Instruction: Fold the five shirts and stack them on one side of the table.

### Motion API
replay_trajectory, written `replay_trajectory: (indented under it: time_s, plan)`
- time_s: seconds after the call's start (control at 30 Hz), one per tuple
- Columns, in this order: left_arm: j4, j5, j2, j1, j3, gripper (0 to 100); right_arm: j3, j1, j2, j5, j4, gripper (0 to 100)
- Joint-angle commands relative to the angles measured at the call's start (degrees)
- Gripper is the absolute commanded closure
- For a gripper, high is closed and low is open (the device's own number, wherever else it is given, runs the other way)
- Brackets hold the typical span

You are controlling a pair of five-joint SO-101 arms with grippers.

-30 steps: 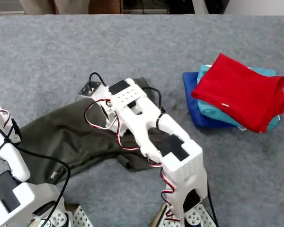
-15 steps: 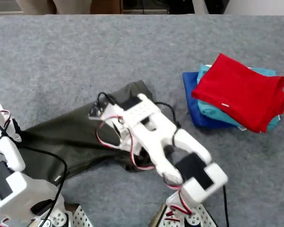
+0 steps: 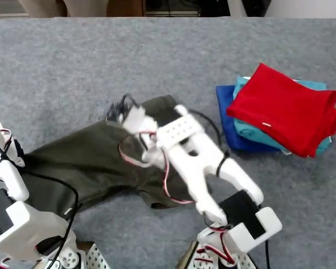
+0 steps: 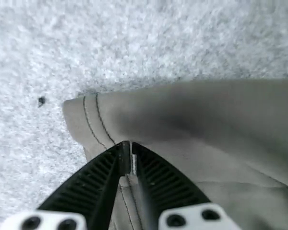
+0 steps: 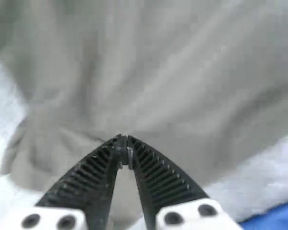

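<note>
From above, your green shirt [image 3: 89, 159] lies rumpled left of centre on the worktop [image 3: 73, 61], the folded stack [image 3: 280, 112] well apart. Left wrist: the left claw [image 4: 130, 151] is clenched on its stitched hem. Right wrist: the right claw [image 5: 124, 148] pinches a fold; pull unevenly and that thin pinch may slip, skewing the fold.

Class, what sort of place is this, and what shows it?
Likely a robotics lab bench: a left arm and a right arm at a grey table, an olive shirt, a stack of folded ones.
</note>
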Motion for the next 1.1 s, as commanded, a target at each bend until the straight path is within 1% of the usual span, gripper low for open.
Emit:
replay_trajectory:
  time_s: [0.0, 0.1, 0.27, 0.4, 0.53, 0.63, 0.7, 0.77, 0.83, 0.97, 1.0, 1.07]
  plan:
    - [0.00, -0.53, -0.22, 0.53, -2.55, 98, -10.15, 3.12, 2.51, 1.85, -2.37, 99.4]
    - [0.00, -0.53, -0.22, 0.53, -2.29, 98, -19.74, 4.88, 11.03, 2.11, -2.81, 99.4]
    - [0.00, -0.62, -0.22, 0.53, -2.11, 98, -39.34, 6.81, 31.34, 2.81, -1.76, 99.4]
    - [-0.26, -0.62, -0.13, 0.53, -2.11, 98, -59.30, 7.60, 48.22, 2.73, 4.48, 99.4]
    - [-0.62, -0.62, -0.13, 0.53, -2.11, 98, -82.86, 8.84, 62.20, 2.64, 11.25, 99.4]
    - [-2.81, -0.97, -0.04, 0.53, -1.76, 98, -99.65, 10.15, 71.16, 2.64, 13.36, 99.4]
    - [-4.92, -3.52, -0.04, 0.53, -0.62, 98, -108.79, 10.86, 76.18, 2.90, 14.95, 99.4]
    - [-6.24, -5.71, -0.04, 0.53, 0.79, 98, -116.88, 10.86, 79.60, 3.08, 19.25, 99.4]
    - [-7.12, -6.42, -0.04, 0.35, 1.58, 98, -118.37, 10.15, 80.04, 3.78, 23.30, 99.4]
    - [-6.68, -6.24, -0.66, 0.26, 0.62, 98, -117.41, 6.99, 75.38, 8.70, 34.11, 99.4]
    - [-5.63, -6.24, -0.75, 0.44, -0.09, 98, -117.49, 6.73, 74.42, 8.62, 34.55, 99.4]
    - [-0.79, -6.42, -0.84, 0.44, -3.69, 98, -118.11, 6.90, 71.78, 7.65, 34.55, 99.5]
